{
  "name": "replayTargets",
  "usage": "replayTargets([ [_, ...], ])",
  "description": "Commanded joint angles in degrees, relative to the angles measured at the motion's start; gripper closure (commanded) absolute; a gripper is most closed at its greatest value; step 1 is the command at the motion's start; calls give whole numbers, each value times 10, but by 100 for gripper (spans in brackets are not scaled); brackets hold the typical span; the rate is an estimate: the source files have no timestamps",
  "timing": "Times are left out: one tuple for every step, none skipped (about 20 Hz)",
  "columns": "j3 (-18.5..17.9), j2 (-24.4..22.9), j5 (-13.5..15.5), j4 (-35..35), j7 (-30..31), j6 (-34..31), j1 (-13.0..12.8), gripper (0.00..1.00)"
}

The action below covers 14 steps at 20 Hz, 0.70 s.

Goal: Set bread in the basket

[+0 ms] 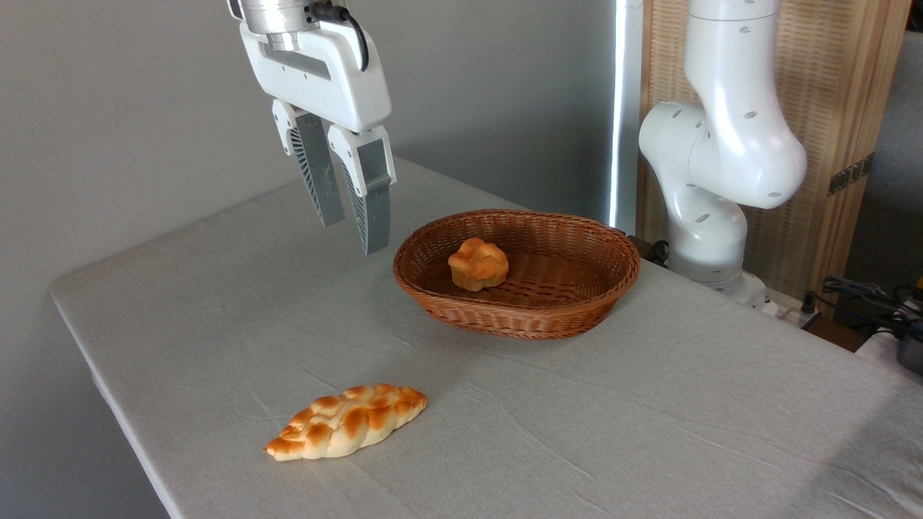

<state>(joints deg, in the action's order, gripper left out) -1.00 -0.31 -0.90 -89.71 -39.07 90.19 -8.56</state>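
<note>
— Where is the bread?
— I see the knotted round bun (478,264) lying inside the woven wicker basket (570,317), near the table's (649,404) far edge.
— And the gripper (353,231)?
— Ribbed fingers wide apart, empty, raised.

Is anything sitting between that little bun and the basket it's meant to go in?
Nothing does. The bun already lies inside the basket, on its woven floor towards the left side. The pincer hangs empty above the table to the basket's left. The braided loaf lies apart, near the table's front edge.
</note>
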Motion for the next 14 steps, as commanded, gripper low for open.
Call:
replayTargets([
  [6, 2, -5, 10, -8, -19, 7, 0],
  [4, 2, -5, 10, -5, -19, 7, 0],
  [3, 2, -4, 11, 0, -19, 7, 0],
  [0, 2, -4, 11, 9, -19, 7, 0],
  [-1, 2, -2, 11, 22, -19, 8, 0],
  [-1, 2, -2, 11, 30, -19, 8, 0],
  [-1, 4, -2, 11, 44, -19, 8, 0],
  [0, 4, -2, 11, 51, -19, 8, 0],
  [0, 4, -3, 11, 51, -19, 8, 0],
  [0, 4, -3, 11, 50, -18, 8, 0],
  [0, 4, -3, 11, 48, -18, 8, 0],
  [0, 4, -3, 11, 45, -18, 8, 0],
  [0, 4, -4, 11, 44, -18, 8, 0],
  [0, 5, -5, 11, 44, -18, 8, 0],
])
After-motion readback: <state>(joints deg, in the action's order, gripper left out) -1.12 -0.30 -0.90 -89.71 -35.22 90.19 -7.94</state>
